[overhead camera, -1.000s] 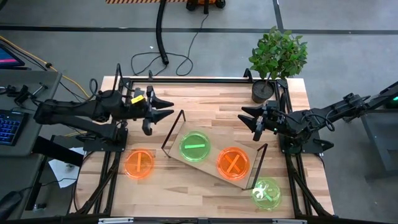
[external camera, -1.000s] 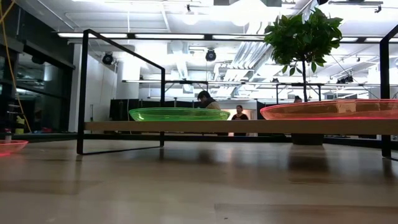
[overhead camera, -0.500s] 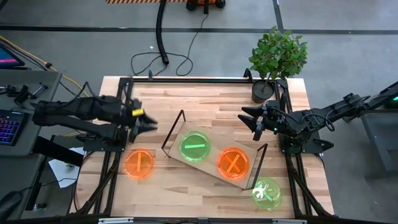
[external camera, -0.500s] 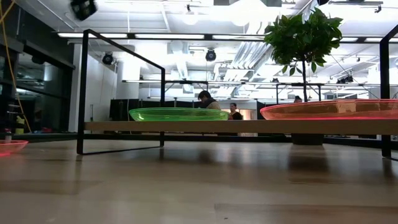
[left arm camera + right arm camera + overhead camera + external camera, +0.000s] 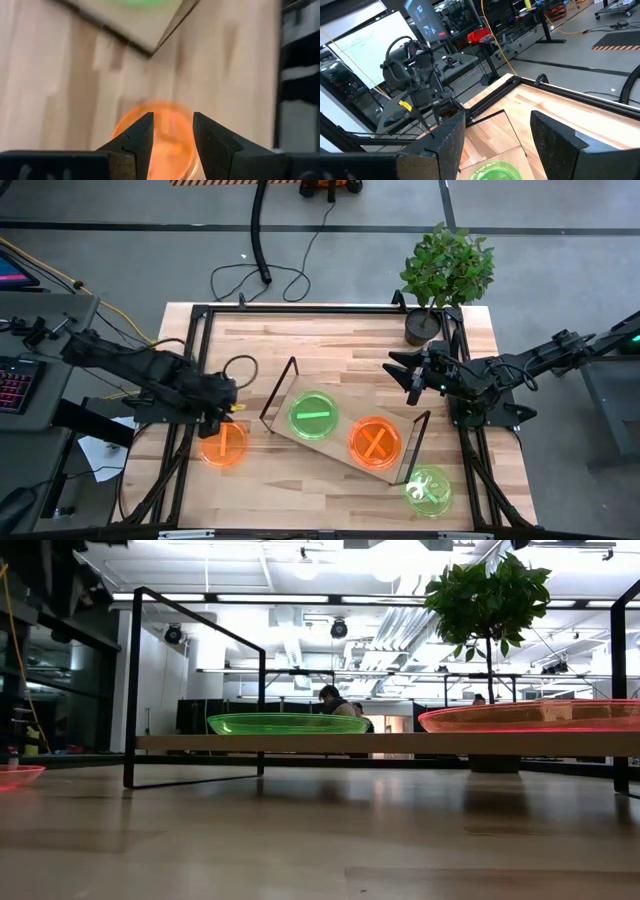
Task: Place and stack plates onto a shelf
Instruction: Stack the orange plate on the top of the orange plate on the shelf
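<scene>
The light-wood shelf (image 5: 345,430) lies aslant in mid-table, a black frame at each short end. A green plate (image 5: 313,416) and an orange plate (image 5: 375,442) rest flat on it; in the low view they are the green plate (image 5: 285,724) and the orange plate (image 5: 530,716). Another orange plate (image 5: 223,445) lies on the table's left, and a green plate (image 5: 428,490) near the right corner. My left gripper (image 5: 222,418) is open and points down just over the far rim of the left orange plate (image 5: 160,137), with no touch that I can see. My right gripper (image 5: 405,370) waits open at the right.
A potted plant (image 5: 440,280) stands at the far right corner, close behind the right gripper. A black frame rail (image 5: 300,308) runs round the table's edges. Bare wood lies between the shelf and the near edge (image 5: 300,500). People stand far off in the room (image 5: 330,700).
My left gripper has swung from beside the shelf's far left end toward the table's near left, tipping from level to pointing down over the orange plate on the table. It has stayed open. The right arm and all the plates have kept still.
</scene>
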